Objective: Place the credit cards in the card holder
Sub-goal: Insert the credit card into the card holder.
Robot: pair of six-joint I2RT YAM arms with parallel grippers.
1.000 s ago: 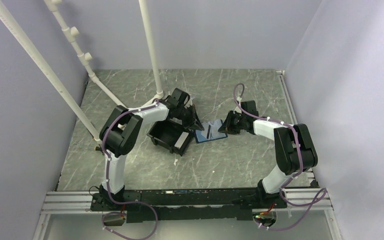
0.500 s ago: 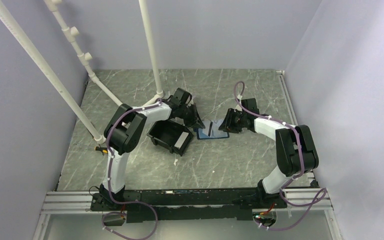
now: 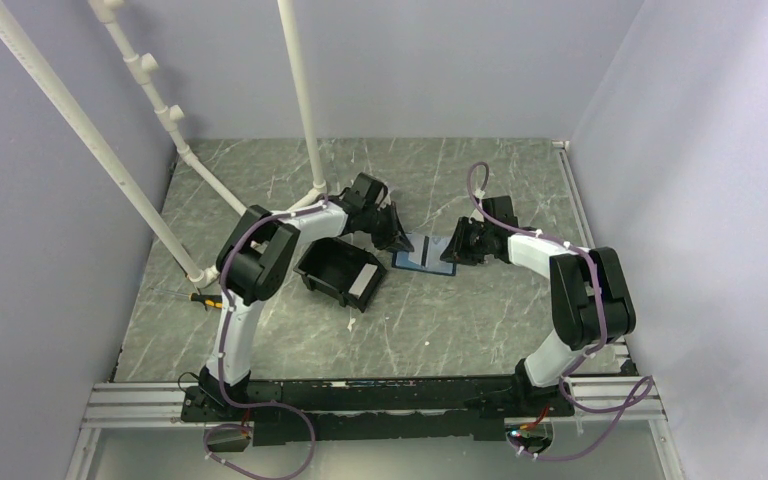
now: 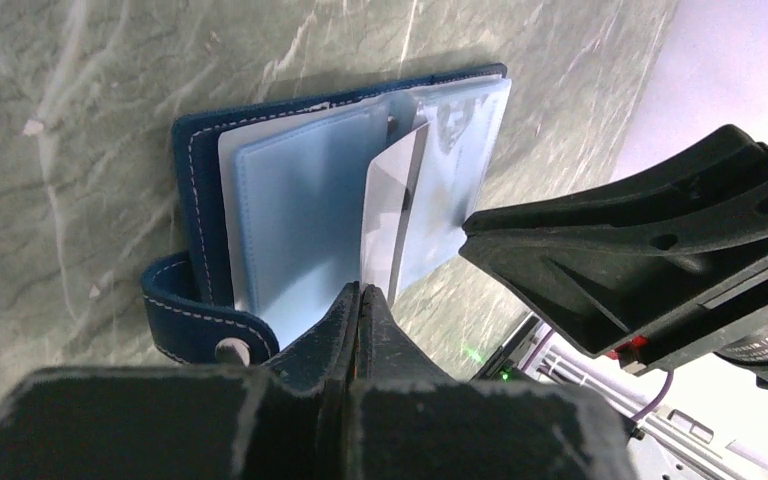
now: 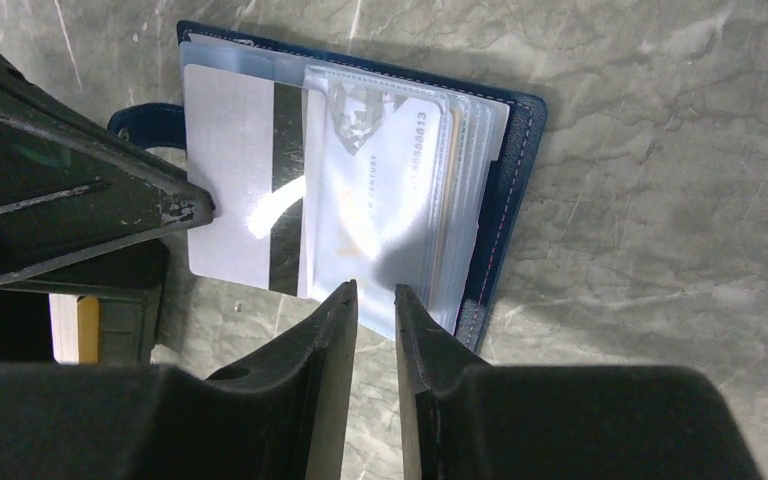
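Fingers of the left arm, the left fingers (image 4: 360,300), are pressed fully together on the near edge of a thin whitish card with a black magnetic stripe (image 4: 392,210). They hold it tilted up over the small navy-blue leather card holder (image 4: 198,200). That card holder lies open and flat on the grey-green marbled desk (image 3: 480,320), showing its light blue lining and a stack of clear plastic sleeves.

From the right wrist view the whitish card covers the left half of the open card holder. Its far long edge meets the sleeve stack, and I cannot tell whether that edge is already inside a sleeve. A second pale card with raised digits (image 5: 400,150) sits tucked in the top clear sleeve. The rounded snap tab (image 4: 195,310) sticks out from the side of the cover nearest the left fingers.

The right fingers (image 3: 452,250) stand only a narrow slit apart with nothing between them. Their tips are at the near edge of the sleeve stack, and contact with it cannot be judged.

Seen from above, the card holder lies mid-desk between the two sets of fingers. It is just right of a larger black plastic bin (image 3: 305,272), which stands apart from it. White plastic pipes (image 3: 300,100) rise from the far left of the desk.
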